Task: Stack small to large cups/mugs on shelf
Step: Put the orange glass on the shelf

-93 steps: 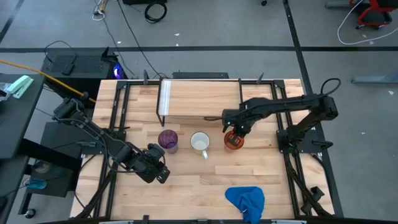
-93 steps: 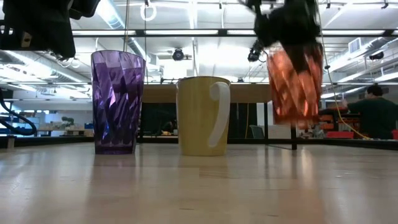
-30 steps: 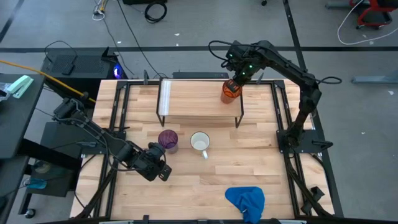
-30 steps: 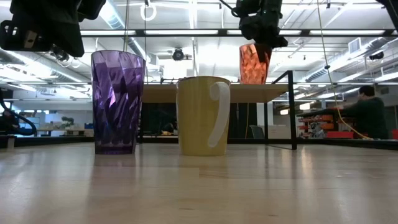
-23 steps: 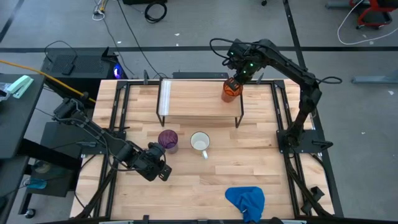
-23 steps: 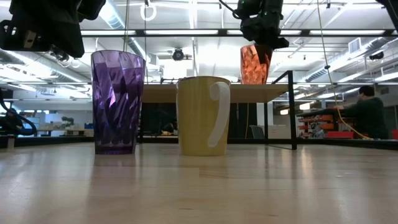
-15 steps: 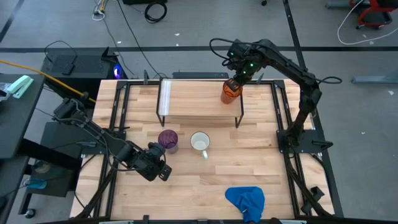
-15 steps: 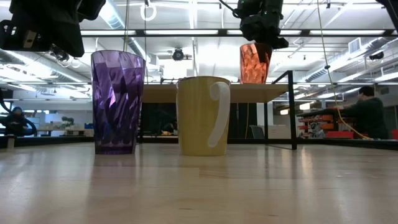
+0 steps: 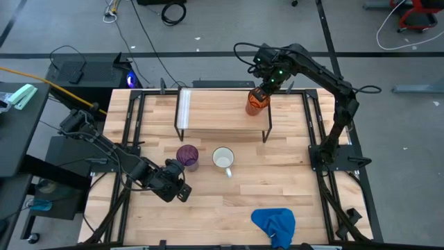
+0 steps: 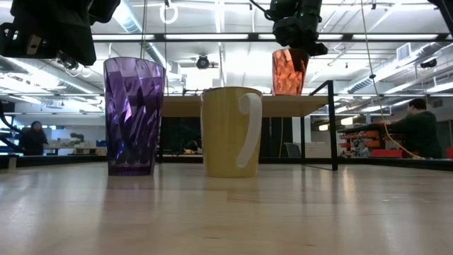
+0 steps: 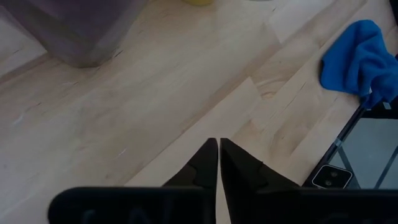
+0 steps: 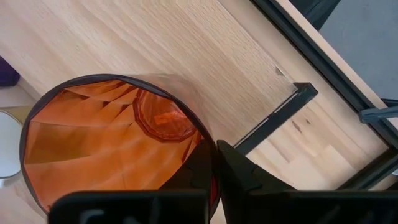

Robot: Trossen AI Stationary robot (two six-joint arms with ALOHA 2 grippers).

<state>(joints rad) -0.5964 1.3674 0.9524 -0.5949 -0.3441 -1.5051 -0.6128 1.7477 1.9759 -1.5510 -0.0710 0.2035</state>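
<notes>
- The right gripper [image 12: 214, 163] has its fingers pinched over the rim of the orange cup [image 9: 256, 102], one inside the wall and one outside.
- That cup hangs upright at the right end of the shelf [image 9: 215, 110], near its far edge. From the level view its base looks at or just above the board; whether it touches cannot be told.
- Judgement: the cup is thin faceted plastic, light and a little springy at the rim. A rim pinch will hold it, but the wall is slick and could tip on release if set down unevenly.
- The mug [image 9: 223, 159] stands on the table [image 9: 208, 208] in front of the shelf, handle toward the near side. Judged heavier and rigid; take it by the rim opposite the handle.
- The purple cup [image 9: 187, 156] stands just left of the mug, apart from it. It looks to be the same light plastic, taller and easier to topple.
- The left gripper [image 11: 218, 163] waits low over the near left table, fingers together and holding nothing.
- A blue cloth [image 9: 275, 225] lies at the near edge.
</notes>
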